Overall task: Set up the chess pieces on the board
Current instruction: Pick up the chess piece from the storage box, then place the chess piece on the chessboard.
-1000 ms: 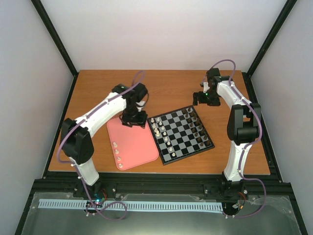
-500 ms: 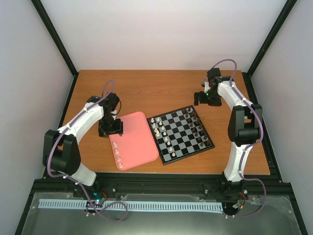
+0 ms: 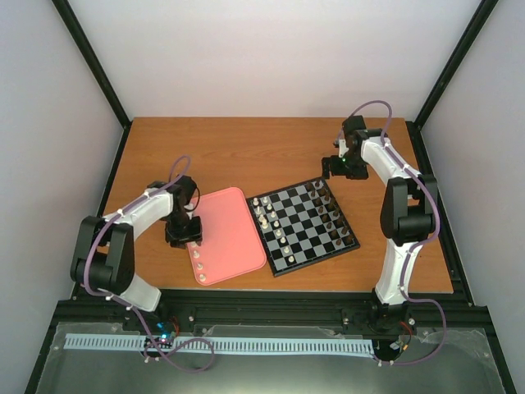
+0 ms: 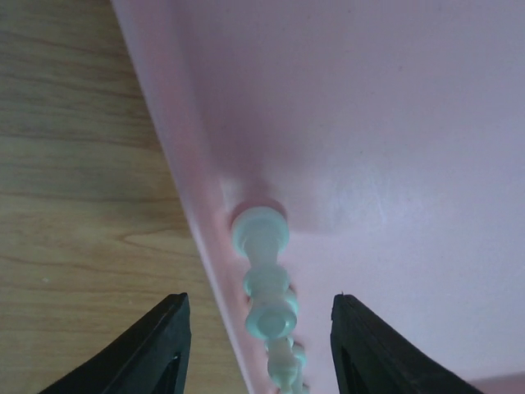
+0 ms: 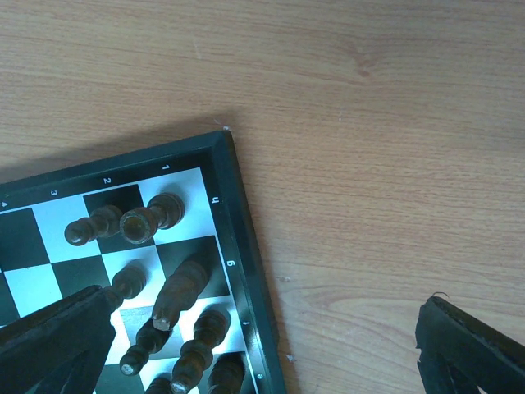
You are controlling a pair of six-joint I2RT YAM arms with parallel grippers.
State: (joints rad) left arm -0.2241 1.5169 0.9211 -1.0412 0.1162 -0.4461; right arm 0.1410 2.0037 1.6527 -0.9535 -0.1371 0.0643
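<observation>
chess pieces sat squarely between the left gripper's spread jaws, untouched, upright, their row running along the pink tray's left edge. beyond the tray, rightward, lay the board. right gripper gaped wide over the board's far corner beside dark pieces; left gripper plainly nearer.

Bench was an orange-brown wood-grain top, lit pretty evenly with just soft shadows. Plain white walls boxed it in on the far, left and right sides, and black frame bars ran up the far corners. A black rail sat along the near edge, then a white slotted strip on a grey surface.
</observation>
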